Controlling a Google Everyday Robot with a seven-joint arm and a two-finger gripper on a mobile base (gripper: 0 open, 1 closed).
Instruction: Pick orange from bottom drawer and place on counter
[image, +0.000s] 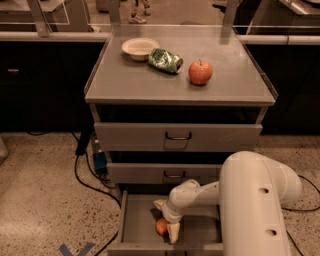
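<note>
Arm (255, 200): white, bulky, fills the lower right and reaches left and down into the open drawer.

Counter (140, 85): flat grey top of the cabinet with a low raised rim. It carries three items towards the back.

Upper drawers: top (220, 136) and middle (135, 173), both shut, each with a dark wire handle at its centre.

Bottom drawer (137, 220): pulled out over the speckled floor (40, 190), a shallow grey tray. It holds the orange and the gripper.

Cable (80, 172): black, trailing on the floor left of the cabinet.

Bowl (140, 48): pale, shallow, upright, at the back left of the counter.

Can (165, 60): green, lying on its side just right of the bowl.

Apple (200, 72): red, stem up, just right of the can and apart from it.

Gripper (166, 218): low inside the bottom drawer, near its middle. The cream fingers (173, 232) are spread wide, one towards the back and one towards the front.

Orange (161, 226): small, round, on the drawer floor, lying against the nearer finger and within the spread of the jaws, not clamped.
</note>
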